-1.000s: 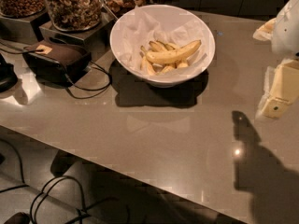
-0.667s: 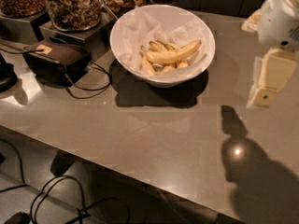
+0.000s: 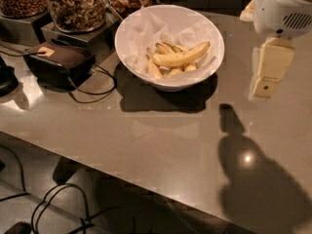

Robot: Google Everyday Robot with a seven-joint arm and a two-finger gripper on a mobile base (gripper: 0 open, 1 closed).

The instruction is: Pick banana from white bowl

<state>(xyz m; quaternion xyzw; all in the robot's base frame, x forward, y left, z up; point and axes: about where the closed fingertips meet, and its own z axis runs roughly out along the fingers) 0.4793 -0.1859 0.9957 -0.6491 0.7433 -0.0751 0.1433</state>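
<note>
The white bowl (image 3: 127, 35) stands at the back middle of the table, lined with crumpled white paper. The banana (image 3: 181, 57), long, curved and yellow, lies on top of several shorter yellow bananas (image 3: 155, 69) in the bowl, its pointed tip toward the right rim. My gripper (image 3: 263, 87) hangs from the white arm (image 3: 282, 9) at the right. It points down, above the table and just right of the bowl, apart from it. It holds nothing that I can see.
Glass jars of nuts (image 3: 75, 6) stand on dark stands at the back left. A dark box (image 3: 61, 62) with cables (image 3: 92, 99) lies left of the bowl. The table's front edge (image 3: 122, 172) runs diagonally, with cables on the floor below.
My gripper has moved left and toward the back, closer to the bowl's right side. Its shadow on the table has shifted left with it. The bowl and bananas have not moved.
</note>
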